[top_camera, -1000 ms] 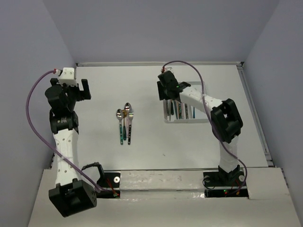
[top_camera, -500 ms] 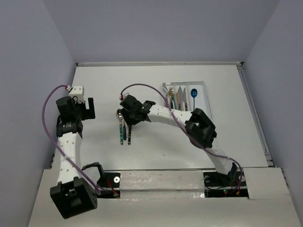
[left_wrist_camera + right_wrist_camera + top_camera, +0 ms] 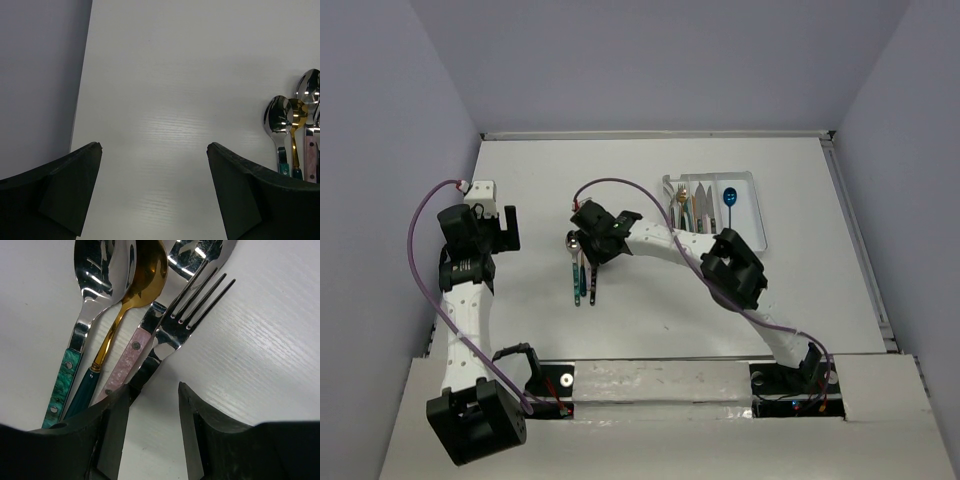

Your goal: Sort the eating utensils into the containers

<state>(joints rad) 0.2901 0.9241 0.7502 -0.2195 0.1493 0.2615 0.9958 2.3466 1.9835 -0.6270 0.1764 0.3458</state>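
A small pile of utensils point(image 3: 582, 268) lies at the table's middle left. In the right wrist view it is a spoon with a teal marbled handle point(image 3: 65, 375), a gold spoon with a dark teal handle point(image 3: 145, 270), a pink-handled piece point(image 3: 127, 357) and a black-handled fork point(image 3: 195, 305). My right gripper point(image 3: 153, 390) is open low over the table. Its left finger point(image 3: 112, 430) touches or covers the fork's black handle; only bare table lies between the jaws. The white tray point(image 3: 752, 212) holds several utensils and a blue spoon point(image 3: 729, 195). My left gripper point(image 3: 155, 147) is open and empty.
The left gripper point(image 3: 500, 225) hovers over bare table near the left wall, with the spoons' bowls point(image 3: 287, 115) at its right. The right arm point(image 3: 670, 240) stretches from the tray side across to the pile. A raised rim point(image 3: 855, 250) edges the table's right side.
My right arm has swung from over the tray leftward and down to the utensil pile. My left gripper has drawn back a little toward the near side.
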